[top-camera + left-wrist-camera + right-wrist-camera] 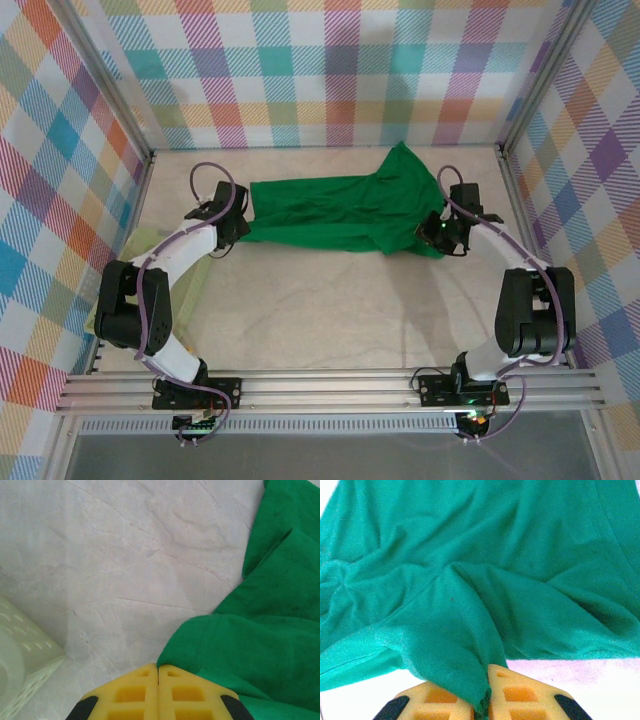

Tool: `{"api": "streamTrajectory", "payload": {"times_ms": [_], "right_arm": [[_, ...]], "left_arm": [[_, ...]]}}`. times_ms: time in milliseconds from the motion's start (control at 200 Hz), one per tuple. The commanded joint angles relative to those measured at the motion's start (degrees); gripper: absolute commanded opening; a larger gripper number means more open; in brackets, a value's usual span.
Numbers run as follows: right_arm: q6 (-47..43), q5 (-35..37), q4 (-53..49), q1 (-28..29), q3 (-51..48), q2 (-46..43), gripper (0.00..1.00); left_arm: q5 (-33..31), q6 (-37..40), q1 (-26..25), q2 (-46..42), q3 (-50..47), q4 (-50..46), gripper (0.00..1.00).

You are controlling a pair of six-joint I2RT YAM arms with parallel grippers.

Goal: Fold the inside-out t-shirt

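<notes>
Green shirt (pixel 340 210) is lying spread across the far half of the table (pixel 320 330), long side running left to right. One pointed corner is reaching up toward the back wall (pixel 330 60) on the right side. The cloth is bunching and wrinkling, not lying flat.

Left gripper (pixel 238 225) is sitting at the shirt's left edge. In the left wrist view the left gripper (pixel 158 672) is showing its yellow fingers (pixel 130 697) pressed together tip to tip. The shirt (pixel 270 645) hem is lying just past the right-hand fingertip, touching it or nearly. Can't tell if any cloth is caught. A pale plastic basket (pixel 20 670) is sitting at the lower left of that view, apart from the shirt, with bare table (pixel 125 555) between them.

Right gripper (pixel 432 235) is sitting at the shirt's near right corner. In the right wrist view the right gripper (pixel 481 687) is clamping a fold of the shirt (pixel 470 555) — cloth is running down between the two yellow fingers (pixel 520 695) and draping over the left one. The rest of the shirt is fanning out from the pinch in ridges, with pale table (pixel 600 680) showing below its edge on the right.
</notes>
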Motion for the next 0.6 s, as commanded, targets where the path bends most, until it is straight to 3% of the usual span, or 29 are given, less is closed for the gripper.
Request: {"api": "streamTrajectory", "payload": {"times_ms": [0,115,215,500,595], "right_arm": [[-0.58,-3.25,3.73,-0.19,-0.99,3.28,0.2],[-0.8,-4.54,5.52,-0.24,-0.62,5.42,0.31],[-1.36,-2.72,4.81,-0.25,-0.76,4.55,0.34],[-1.77,0.0,2.29,-0.29,-3.6,0.52,0.32],[-2.44,1.7,1.76,-0.24,-4.31,-1.31,0.22]], "left_arm": [[-1.64,-1.54,0.53,0.13,-0.28,0.93,0.0],[-1.64,-1.19,0.49,-0.07,-0.1,0.56,0.0],[-1.91,-1.02,0.53,-0.42,-0.23,0.54,0.0],[-1.65,-0.66,0.52,0.36,0.52,0.3,0.0],[-1.55,-0.66,0.51,0.41,0.65,0.21,0.0]]}}
